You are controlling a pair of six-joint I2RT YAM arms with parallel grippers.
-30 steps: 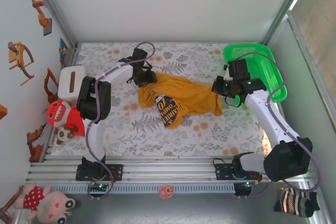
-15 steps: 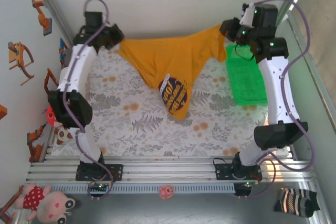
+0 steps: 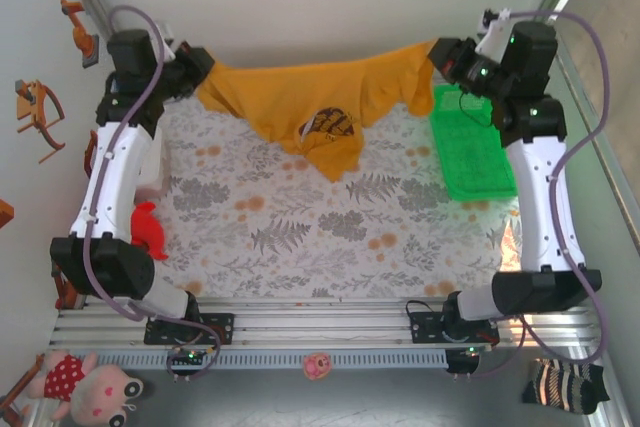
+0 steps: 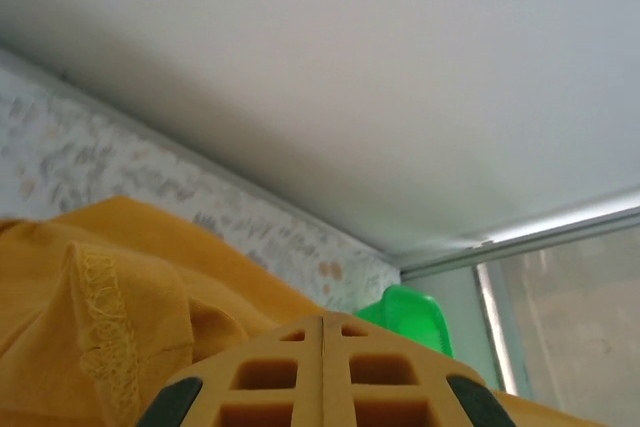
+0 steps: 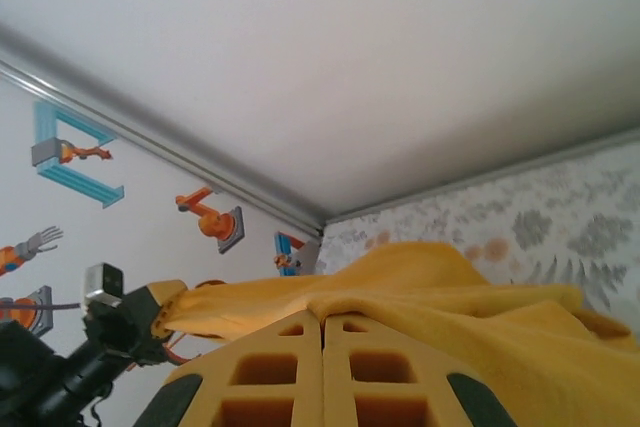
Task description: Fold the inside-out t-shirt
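Observation:
The inside-out t-shirt (image 3: 290,97) is mustard yellow and hangs stretched in the air across the back of the table, with its dark print (image 3: 328,125) sagging in the middle. My left gripper (image 3: 200,72) is shut on the shirt's left end, my right gripper (image 3: 440,55) on its right end. In the left wrist view the yellow fingers (image 4: 322,319) are pressed together, with bunched shirt cloth (image 4: 100,277) and a stitched hem beside them. In the right wrist view the fingers (image 5: 322,317) pinch a fold of the shirt (image 5: 450,287), which runs across to the left gripper (image 5: 130,322).
A green plastic basket (image 3: 470,147) lies at the back right, under the right arm, and shows in the left wrist view too (image 4: 405,312). A red plush toy (image 3: 148,232) and a white object (image 3: 152,162) sit at the table's left edge. The floral cloth (image 3: 330,237) covers the table.
Both arms have risen and swung toward the back corners. The shirt, crumpled on the table a second ago, now hangs stretched between them, higher and tauter than half a second ago.

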